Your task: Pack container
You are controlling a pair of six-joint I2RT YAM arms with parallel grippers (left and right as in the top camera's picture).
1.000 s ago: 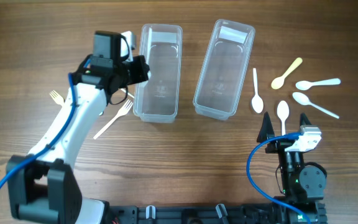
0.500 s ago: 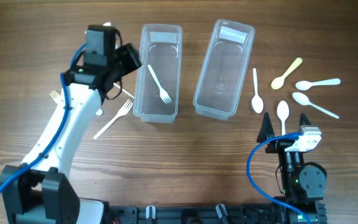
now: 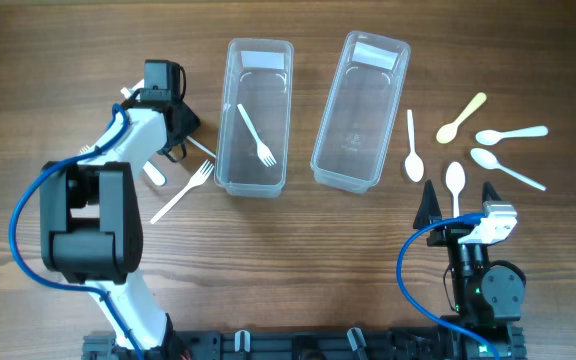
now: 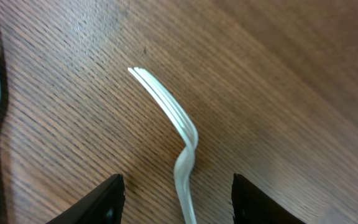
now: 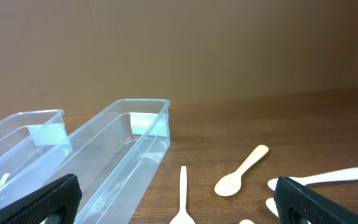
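Note:
Two clear plastic containers stand at the back: the left one (image 3: 230, 150) holds a white fork (image 3: 255, 134), and the right one (image 3: 361, 108) has nothing in it. My left gripper (image 3: 180, 135) is open, low over the table left of the left container. In the left wrist view a white fork (image 4: 166, 106) lies on the wood between its jaws (image 4: 178, 177), untouched. Another white fork (image 3: 183, 190) lies just in front. My right gripper (image 3: 458, 200) is open and empty at the front right, facing the containers (image 5: 123, 155).
Several spoons lie right of the containers: white ones (image 3: 413, 150) (image 3: 455, 183) (image 3: 511, 133) (image 3: 506, 168) and a cream one (image 3: 462, 118). A third fork (image 3: 90, 155) shows partly under the left arm. In the right wrist view a spoon handle (image 5: 183, 186) lies between the jaws.
The left gripper let a fork drop into the left container, then swung left and down to the forks on the table. The right arm has not moved.

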